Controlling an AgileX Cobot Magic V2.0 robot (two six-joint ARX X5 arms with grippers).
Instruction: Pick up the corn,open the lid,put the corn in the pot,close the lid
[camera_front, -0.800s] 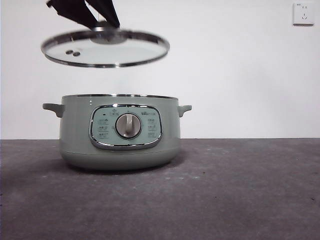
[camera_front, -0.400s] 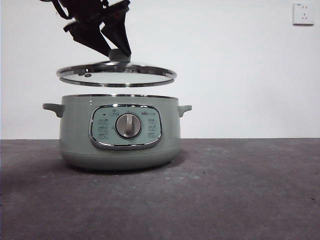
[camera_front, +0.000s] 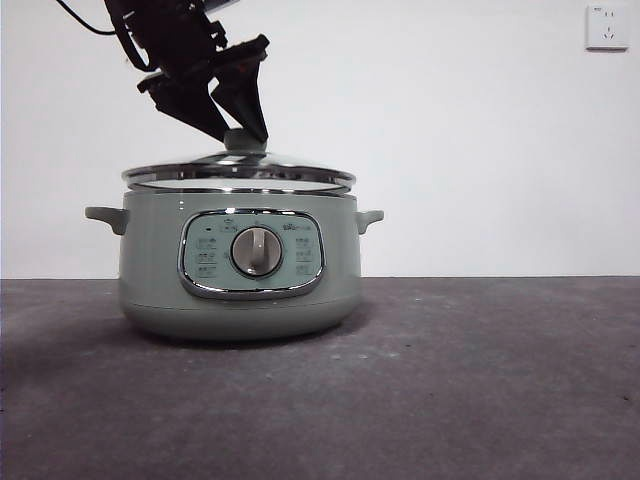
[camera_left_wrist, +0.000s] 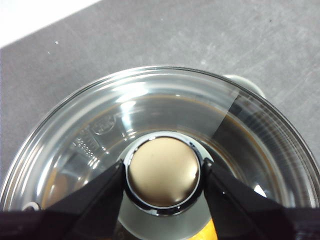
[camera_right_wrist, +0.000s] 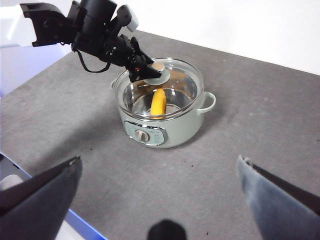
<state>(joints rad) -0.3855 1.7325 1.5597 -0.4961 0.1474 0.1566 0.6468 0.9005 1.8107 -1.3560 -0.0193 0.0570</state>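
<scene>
The lid (camera_front: 240, 172) has come down from mid-air and now hovers just above the pot (camera_front: 238, 265) rim. The left gripper (camera_left_wrist: 163, 172) has its jaws clamped on the lid's knob (camera_left_wrist: 162, 171). The corn (camera_right_wrist: 158, 102) lies inside the pot. The right gripper (camera_right_wrist: 160, 170) hangs wide apart, well clear.

The left gripper (camera_front: 243, 128) reached down from the front view's upper left, jaws clamped on the lid's knob (camera_left_wrist: 163, 170). The right gripper (camera_right_wrist: 160, 165) hung high, jaws spread wide.
</scene>
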